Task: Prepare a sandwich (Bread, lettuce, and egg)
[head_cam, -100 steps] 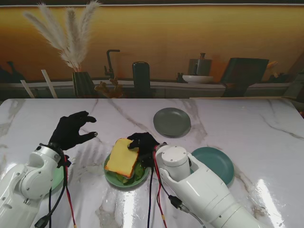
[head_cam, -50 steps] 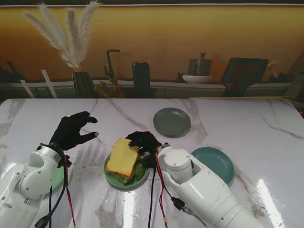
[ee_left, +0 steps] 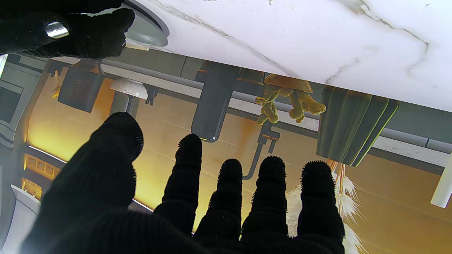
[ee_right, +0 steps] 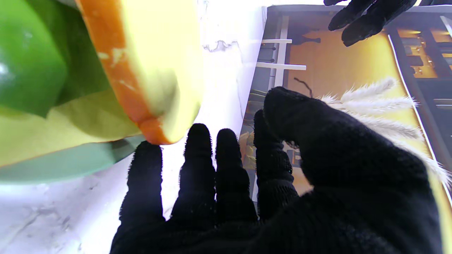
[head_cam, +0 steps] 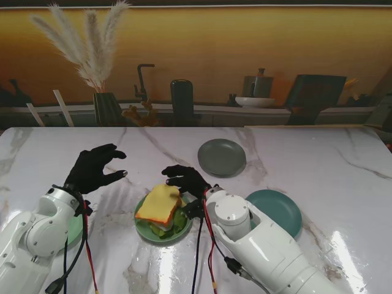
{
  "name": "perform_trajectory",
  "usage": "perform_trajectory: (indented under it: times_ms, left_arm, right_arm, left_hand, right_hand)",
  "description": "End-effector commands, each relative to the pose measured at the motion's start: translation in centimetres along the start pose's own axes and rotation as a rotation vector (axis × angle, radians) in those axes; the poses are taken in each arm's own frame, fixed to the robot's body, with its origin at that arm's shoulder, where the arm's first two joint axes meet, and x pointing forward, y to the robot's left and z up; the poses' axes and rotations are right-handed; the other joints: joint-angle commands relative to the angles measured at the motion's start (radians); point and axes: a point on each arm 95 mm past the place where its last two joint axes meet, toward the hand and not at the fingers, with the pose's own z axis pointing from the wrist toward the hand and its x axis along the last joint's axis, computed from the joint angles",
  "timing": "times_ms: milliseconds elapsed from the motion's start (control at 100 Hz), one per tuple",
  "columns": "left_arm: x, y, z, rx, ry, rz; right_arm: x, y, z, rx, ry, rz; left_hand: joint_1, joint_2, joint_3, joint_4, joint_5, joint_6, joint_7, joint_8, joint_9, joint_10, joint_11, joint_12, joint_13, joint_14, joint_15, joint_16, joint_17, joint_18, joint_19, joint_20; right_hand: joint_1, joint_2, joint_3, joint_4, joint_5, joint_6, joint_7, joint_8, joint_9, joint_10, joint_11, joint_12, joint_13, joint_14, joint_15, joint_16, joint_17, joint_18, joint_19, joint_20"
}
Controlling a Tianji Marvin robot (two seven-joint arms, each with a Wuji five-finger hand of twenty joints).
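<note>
Green plate (head_cam: 144,229) nearest me carries the stack: lettuce (head_cam: 176,218) under a top bread slice (head_cam: 159,203), which lies tilted; a bit of egg visible. Right hand (head_cam: 185,180) just beyond, fingers spread, gripping nothing, one fingertip at the crust, likely just let go. Left hand (head_cam: 93,168) hangs open, well clear of the stack. Farther off, grey plate (head_cam: 222,157) bare on the marble worktop (head_cam: 318,159).

The bread slice (head_cam: 158,204) covers nearly everything beneath it on the green plate (head_cam: 147,231); only a fringe of lettuce (head_cam: 176,220) shows at the near and right sides, and a bit of egg under the near edge. In the right wrist view the bread and lettuce (ee_right: 31,63) are blurred and cropped. The right forearm hides part of the teal plate (head_cam: 283,208).
</note>
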Motion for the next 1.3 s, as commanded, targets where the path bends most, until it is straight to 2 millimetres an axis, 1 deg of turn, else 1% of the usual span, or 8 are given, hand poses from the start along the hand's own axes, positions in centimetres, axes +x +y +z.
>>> perform_trajectory:
  times_ms: [0, 230, 340, 500, 740, 940, 1130, 1290]
  left_arm:
    - [0.0, 0.0, 0.0, 0.003, -0.001, -0.005]
    - [0.1, 0.1, 0.0, 0.002, 0.004, -0.013]
    - [0.2, 0.3, 0.0, -0.006, 0.013, -0.028]
    - [0.6, 0.7, 0.1, -0.022, 0.029, -0.061]
    - [1.5, 1.4, 0.6, -0.051, 0.057, -0.155]
    - [2.4, 1.9, 1.1, -0.090, 0.085, -0.261]
    - [3.2, 2.8, 1.4, -0.113, 0.096, -0.310]
    - [3.7, 3.6, 1.6, -0.119, 0.083, -0.345]
  right_arm:
    - [0.4, -0.9, 0.0, 0.011, 0.024, 0.007]
    - [1.3, 0.5, -0.9, -0.048, 0.086, -0.051]
    - [2.4, 1.7, -2.1, -0.086, 0.134, -0.130]
    - [3.0, 4.2, -4.3, -0.151, 0.164, -0.242]
    - [3.2, 8.7, -8.3, -0.254, 0.206, -0.468]
    - [2.2, 11.9, -12.0, -0.285, 0.195, -0.664]
    - [1.0, 13.8, -14.8, -0.355, 0.181, -0.758]
    - [-0.5, 14.7, -16.5, -0.386, 0.148, -0.804]
  left_hand:
    - [0.028, 0.032, -0.013, -0.068, 0.018, 0.005, -0.010, 0.005, 0.013, 0.002, 0.000, 0.014, -0.002, 0.006, 0.008, 0.003, -0.001, -0.003, 0.008, 0.005]
    - [0.026, 0.025, -0.016, -0.069, 0.007, 0.001, -0.014, 0.003, 0.013, 0.003, -0.001, 0.013, -0.002, 0.006, 0.007, 0.003, -0.001, -0.003, 0.008, 0.005]
    - [0.018, 0.023, -0.021, -0.071, -0.002, 0.000, -0.020, 0.001, 0.014, 0.003, -0.003, 0.012, -0.003, 0.007, 0.004, 0.001, -0.001, -0.003, 0.009, 0.005]
    - [0.009, 0.021, -0.029, -0.076, -0.012, -0.005, -0.031, -0.004, 0.015, 0.003, -0.007, 0.010, 0.002, 0.009, -0.005, -0.006, 0.006, -0.013, -0.002, -0.003]
    - [-0.004, 0.018, -0.042, -0.079, -0.015, 0.004, -0.132, -0.088, 0.036, 0.011, -0.064, -0.067, 0.012, 0.019, -0.054, -0.082, 0.023, -0.054, -0.045, -0.072]
    - [-0.030, 0.025, -0.065, -0.082, -0.046, -0.032, -0.212, -0.179, 0.012, 0.004, -0.099, -0.116, -0.025, 0.009, -0.090, -0.129, -0.002, -0.054, -0.112, -0.114]
    - [-0.024, 0.018, -0.072, -0.074, -0.052, -0.051, -0.133, -0.106, 0.013, -0.008, -0.087, -0.087, -0.020, -0.001, -0.095, -0.113, -0.006, -0.019, -0.116, -0.114]
    - [-0.016, 0.008, -0.061, -0.067, -0.049, -0.043, -0.130, -0.093, 0.027, -0.012, -0.081, -0.078, -0.003, -0.001, -0.091, -0.104, -0.005, -0.005, -0.106, -0.102]
  right_hand:
    - [-0.027, 0.018, -0.032, 0.013, -0.027, -0.035, -0.030, 0.001, -0.027, -0.027, -0.015, -0.015, -0.035, -0.034, -0.010, -0.012, -0.018, -0.013, -0.017, -0.012]
    - [-0.027, 0.049, -0.147, -0.054, -0.063, -0.028, -0.056, -0.009, -0.060, -0.017, -0.029, -0.046, -0.067, -0.031, -0.031, -0.036, -0.035, -0.017, -0.040, -0.018]
    - [-0.036, 0.064, -0.220, -0.111, -0.086, -0.021, -0.093, -0.030, -0.056, -0.003, -0.080, -0.098, -0.074, -0.023, -0.072, -0.070, -0.035, -0.013, -0.059, -0.033]
    - [-0.061, 0.067, -0.259, -0.159, -0.103, -0.020, -0.155, -0.078, -0.044, 0.006, -0.160, -0.181, -0.073, -0.012, -0.126, -0.110, -0.029, -0.009, -0.083, -0.062]
    - [-0.111, 0.050, -0.248, -0.197, -0.109, -0.018, -0.187, -0.113, -0.033, 0.017, -0.245, -0.258, -0.067, 0.006, -0.202, -0.161, -0.019, 0.002, -0.132, -0.126]
    - [-0.186, 0.052, -0.225, -0.226, -0.237, -0.021, -0.299, -0.179, -0.056, 0.030, -0.380, -0.326, -0.095, 0.012, -0.286, -0.215, -0.043, 0.007, -0.189, -0.218]
    - [-0.207, 0.053, -0.214, -0.230, -0.229, -0.010, -0.272, -0.157, -0.066, 0.026, -0.355, -0.312, -0.094, 0.003, -0.289, -0.212, -0.047, 0.005, -0.195, -0.243]
    - [-0.207, 0.052, -0.212, -0.231, -0.191, 0.042, -0.243, -0.139, -0.053, 0.027, -0.328, -0.299, -0.085, 0.002, -0.281, -0.207, -0.045, 0.019, -0.181, -0.244]
